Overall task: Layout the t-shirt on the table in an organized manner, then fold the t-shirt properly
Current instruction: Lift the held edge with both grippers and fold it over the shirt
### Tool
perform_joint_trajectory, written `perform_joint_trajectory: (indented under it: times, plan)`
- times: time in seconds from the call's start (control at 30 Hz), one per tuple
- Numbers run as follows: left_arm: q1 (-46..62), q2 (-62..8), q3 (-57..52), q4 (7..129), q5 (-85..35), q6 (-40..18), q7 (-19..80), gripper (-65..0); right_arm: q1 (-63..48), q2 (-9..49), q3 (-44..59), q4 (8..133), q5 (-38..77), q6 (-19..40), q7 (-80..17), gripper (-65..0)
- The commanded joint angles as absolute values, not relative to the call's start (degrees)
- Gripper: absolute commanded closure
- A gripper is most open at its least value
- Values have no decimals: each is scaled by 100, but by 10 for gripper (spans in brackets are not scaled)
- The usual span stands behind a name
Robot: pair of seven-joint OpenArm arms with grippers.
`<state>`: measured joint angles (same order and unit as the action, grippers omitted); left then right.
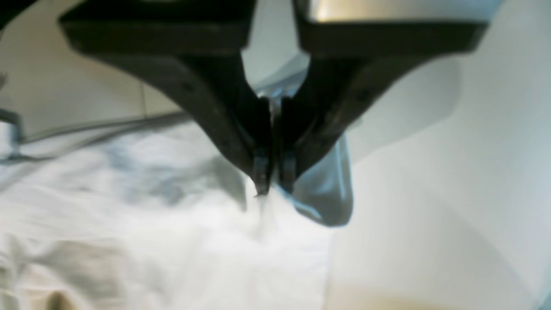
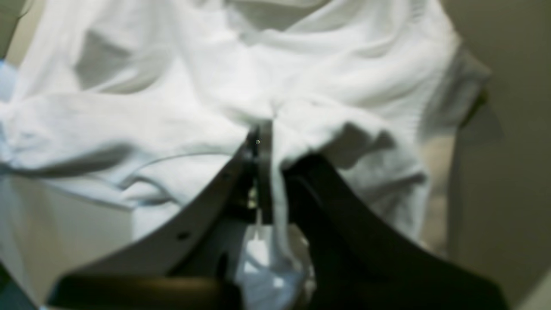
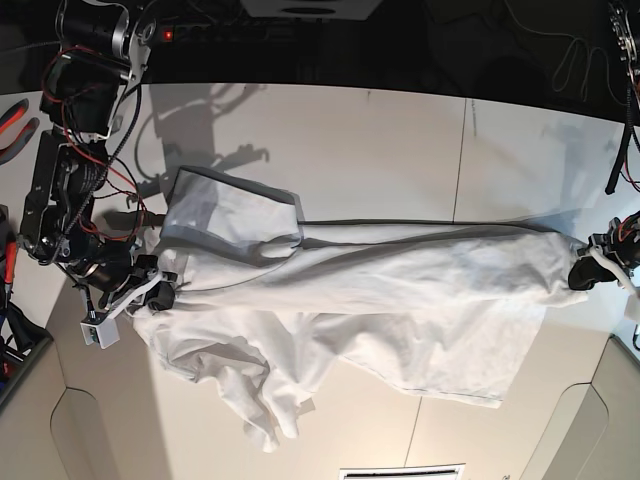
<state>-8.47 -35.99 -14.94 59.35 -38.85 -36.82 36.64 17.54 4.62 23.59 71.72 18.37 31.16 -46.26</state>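
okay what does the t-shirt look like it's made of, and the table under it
The t-shirt: soft woven or knit cloth, likely cotton, matte white; it wrinkles, drapes and bunches where the pincers hold it.
The table: a hard, smooth board, matte white, probably laminate or painted; it takes soft shadows and shows a thin seam line.

You can't make out the weave of the t-shirt (image 1: 172,224) in the left wrist view: the whole picture is soft, and the cloth runs off the bottom and left edges. The left gripper (image 1: 273,183) is cut off above by the top edge, and its tips hide the pinched bit of cloth. In the right wrist view the right gripper (image 2: 262,142) is cropped at the bottom edge, and the t-shirt beyond it is blurred and cut off at the top. From the base view, the small label at the t-shirt's neck cannot be told, and the left gripper at the t-shirt's right end is cropped by the frame edge.
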Motion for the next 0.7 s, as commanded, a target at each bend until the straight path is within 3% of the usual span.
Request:
perform_joint_trajectory:
  times: [0.0,0.23,0.4,0.47,0.5,0.53,0.57,0.6,0.67]
  plan:
    - [-1059,-3736,-1411,5894,-3739,-3476,3389,0,1944,526,2366,7116,1772,3081,-4451,0]
    - [-1527,-3697,-1057,5439,-2744,-2585,2928,0,2016,698,2366,6700,1094,2451,-4303,0]
    - [-1540,-3697,-1057,5439,-2738,-2633,2799,0,2016,714,2366,6700,1017,2421,-4324,0]
    - [-1538,-3697,-1057,5439,-2738,-2685,2799,-156,2016,714,2366,6700,1135,2429,-4333,0]
    - [-1538,-3697,-1057,5439,-2740,-2681,2799,-242,2016,714,2366,6700,1197,2429,-4331,-61]
    - [-1540,-3697,-1057,5439,-2740,-2670,2799,-304,2018,714,2366,6702,1269,2432,-4331,-171]
    - [-1540,-3699,-1057,5439,-2738,-2585,2801,-332,2018,714,2366,6702,1345,2438,-4331,-263]
    - [-1540,-3699,-1057,5439,-2735,-2480,2801,-332,2021,714,2366,6702,1415,2445,-4331,-317]
    - [-1540,-3699,-1057,5441,-2735,-2440,2801,-332,2032,714,2366,6720,1487,2443,-4335,-325]
